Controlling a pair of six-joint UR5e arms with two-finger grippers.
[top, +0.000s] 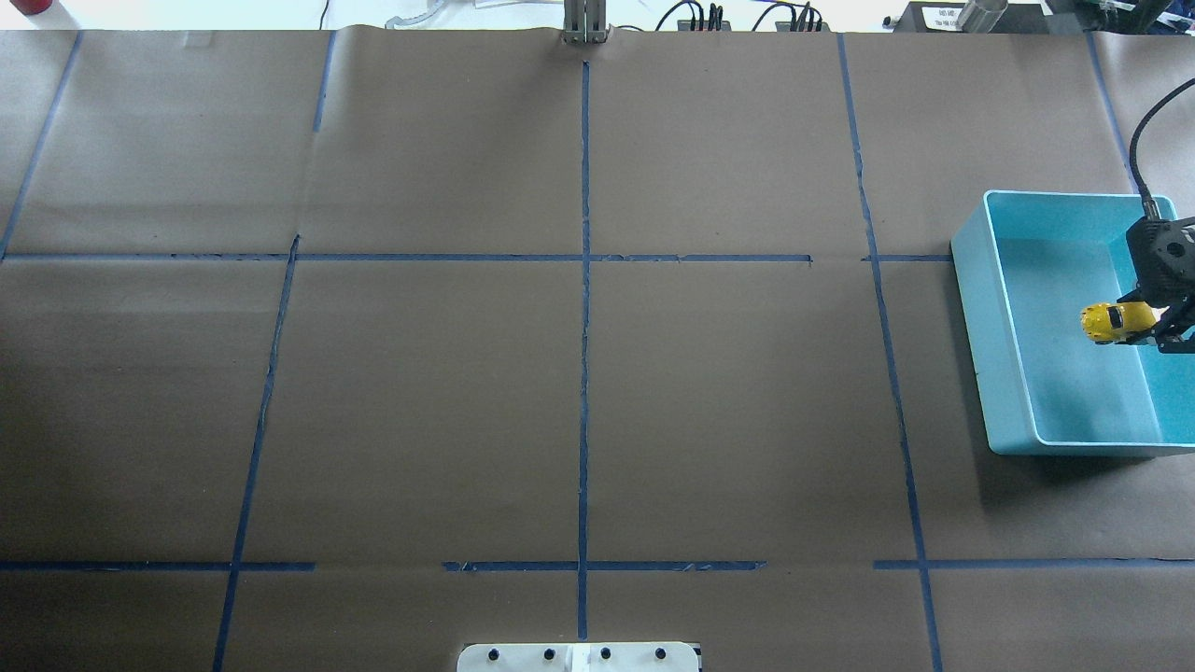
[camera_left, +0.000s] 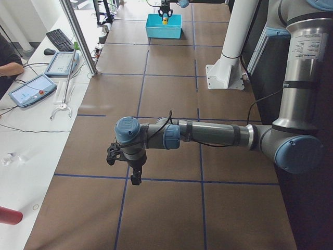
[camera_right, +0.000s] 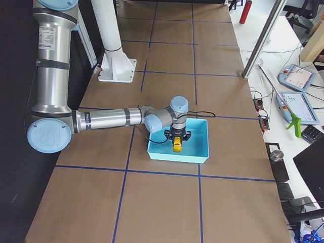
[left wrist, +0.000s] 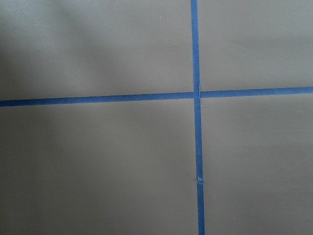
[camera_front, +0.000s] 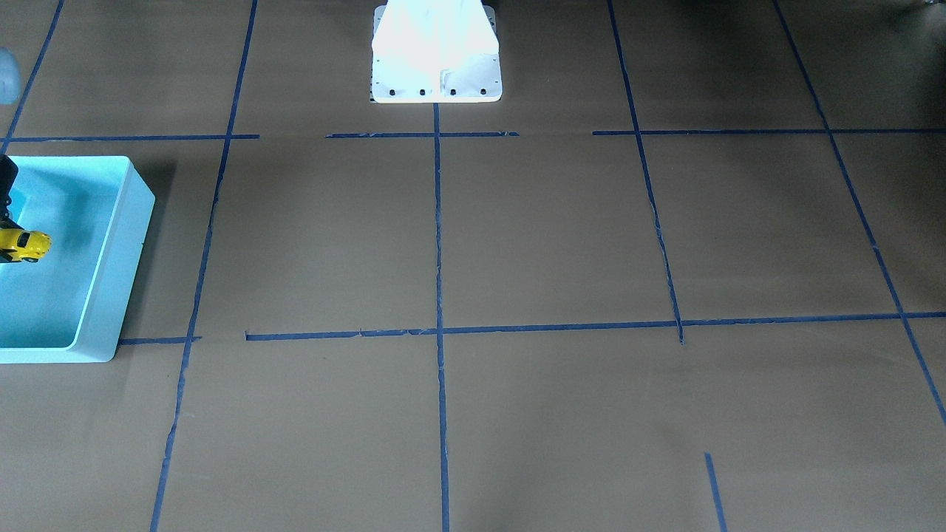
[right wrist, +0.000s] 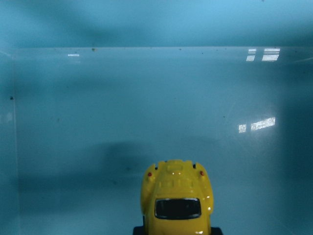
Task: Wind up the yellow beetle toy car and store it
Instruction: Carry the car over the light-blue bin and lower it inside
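The yellow beetle toy car (top: 1111,322) hangs over the inside of the light blue bin (top: 976,308), held at its front end by my right gripper (top: 1146,327). The front view shows the car (camera_front: 26,244) at the frame's left edge, over the bin (camera_front: 122,244). In the right wrist view the car's rear points at the bin's far wall (right wrist: 146,29), above its floor. The right side view shows the car (camera_right: 176,146) below the gripper (camera_right: 176,137). My left gripper (camera_left: 124,167) hangs above bare table; whether it is open or shut I cannot tell.
Brown paper with a blue tape grid (top: 584,280) covers the table. The white robot base (camera_front: 436,55) stands at the table's robot-side edge. A vertical metal post (camera_right: 258,43) and operator tablets (camera_left: 31,88) sit beyond the far edge.
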